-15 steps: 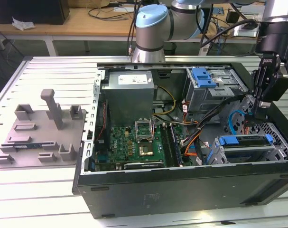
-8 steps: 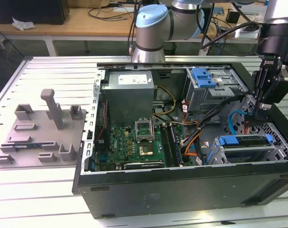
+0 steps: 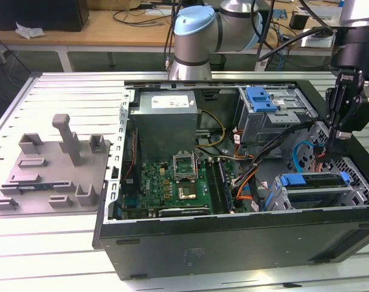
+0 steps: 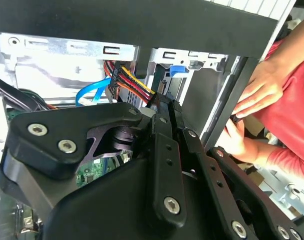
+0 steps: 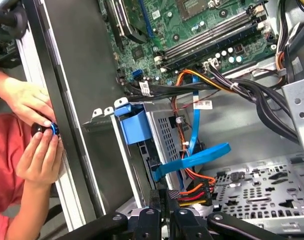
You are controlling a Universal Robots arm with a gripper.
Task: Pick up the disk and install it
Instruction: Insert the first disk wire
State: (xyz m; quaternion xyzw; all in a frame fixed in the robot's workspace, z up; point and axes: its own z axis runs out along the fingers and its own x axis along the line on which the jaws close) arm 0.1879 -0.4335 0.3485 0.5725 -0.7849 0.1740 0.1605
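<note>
Now, disk (image 3: pixel 312 180) in cage (image 3: pixel 359 180), long axis left-to-right in exterior view; fingers (image 4: pixel 164 135) clenched.

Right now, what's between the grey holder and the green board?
The computer case's side wall, in the exterior view, separates the holder from the board.

Disk (image 3: pixel 312 180) mostly hidden inside drive cage (image 3: pixel 359 182); person (image 4: pixel 297 115) cut off by picture edge.
</note>
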